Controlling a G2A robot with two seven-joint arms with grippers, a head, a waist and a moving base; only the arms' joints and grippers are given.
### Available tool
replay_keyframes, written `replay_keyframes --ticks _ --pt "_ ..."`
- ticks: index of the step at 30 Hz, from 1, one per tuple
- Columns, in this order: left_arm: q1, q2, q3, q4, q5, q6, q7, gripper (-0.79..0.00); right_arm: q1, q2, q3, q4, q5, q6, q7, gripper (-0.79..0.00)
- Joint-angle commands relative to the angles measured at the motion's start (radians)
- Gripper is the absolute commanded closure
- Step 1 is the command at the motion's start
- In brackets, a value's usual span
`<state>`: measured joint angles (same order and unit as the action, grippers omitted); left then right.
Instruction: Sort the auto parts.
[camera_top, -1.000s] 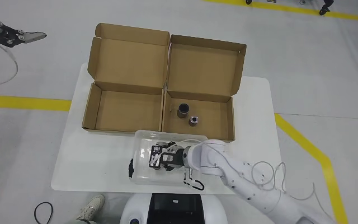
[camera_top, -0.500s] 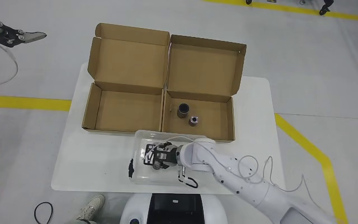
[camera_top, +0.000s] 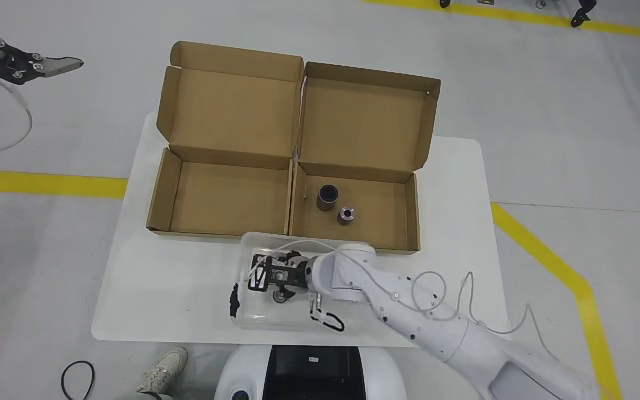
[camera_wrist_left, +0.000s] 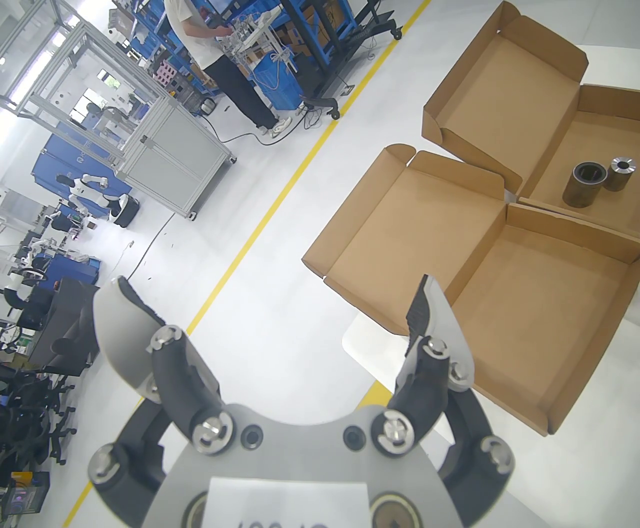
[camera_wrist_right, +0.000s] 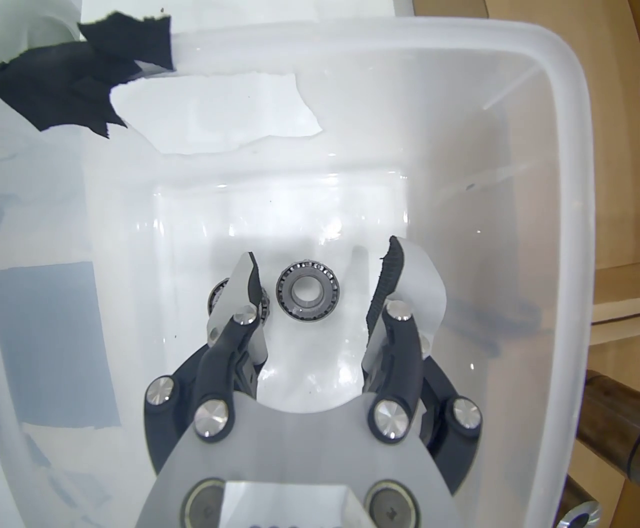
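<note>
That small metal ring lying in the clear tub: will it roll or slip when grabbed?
The bearing seems to lie flat, hole up, so it probably won't roll unless tipped. It looks like solid metal: likely stiff, heavy for its size. In the smooth tub it may skid if nudged off-centre.

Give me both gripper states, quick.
Left gripper: open, empty.
Right gripper: open, fingers either side of a bearing in the clear bin, not gripping it.

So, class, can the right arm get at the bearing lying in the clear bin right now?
Probably yes: the right gripper is inside the bin, its open fingers either side of the bearing, with nothing between.
</note>
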<state>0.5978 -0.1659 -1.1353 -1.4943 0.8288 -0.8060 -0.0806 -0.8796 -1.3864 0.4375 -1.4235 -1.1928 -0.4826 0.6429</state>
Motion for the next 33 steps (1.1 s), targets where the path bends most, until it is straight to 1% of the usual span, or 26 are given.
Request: replay_keyframes --ticks 1,7,12,20,30,33 --pt "0.000 0.000 0.000 0.000 0.000 0.000 0.000 -0.785 0.006 -0.009 -0.006 0.012 0.003 0.001 0.006 -0.462" --pt "0.000 0.000 0.000 0.000 0.000 0.000 0.000 -0.785 0.024 -0.035 -0.024 0.049 0.009 0.007 0.030 -0.459" --pt "0.000 0.000 0.000 0.000 0.000 0.000 0.000 -0.785 0.021 -0.044 -0.023 0.057 -0.001 0.025 0.059 -0.446" --pt "0.000 0.000 0.000 0.000 0.000 0.000 0.000 -0.785 -0.020 -0.032 0.009 0.023 -0.035 0.059 0.088 -0.416" --pt "0.000 0.000 0.000 0.000 0.000 0.000 0.000 -0.785 -0.072 -0.013 0.046 -0.035 -0.076 0.063 0.124 -0.462" --pt "0.000 0.000 0.000 0.000 0.000 0.000 0.000 -0.785 -0.077 -0.014 0.047 -0.038 -0.085 0.059 0.126 -0.449"
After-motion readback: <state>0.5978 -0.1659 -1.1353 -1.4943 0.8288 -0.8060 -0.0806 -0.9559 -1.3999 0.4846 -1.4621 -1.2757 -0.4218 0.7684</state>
